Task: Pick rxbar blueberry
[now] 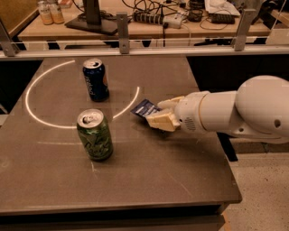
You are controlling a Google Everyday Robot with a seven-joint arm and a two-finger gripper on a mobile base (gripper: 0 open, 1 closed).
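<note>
While hand [154, 113] grips rxbar blueberry [143, 108] by one end, low over tabletop [180, 180], hold looks shallow: bar may slip out on lift.

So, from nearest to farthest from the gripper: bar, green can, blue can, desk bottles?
1. rxbar blueberry, at the gripper, mid-right of the table.
2. green can, front left; blue soda can, back left: too close to call.
3. bottles, far desk, back left.
</note>
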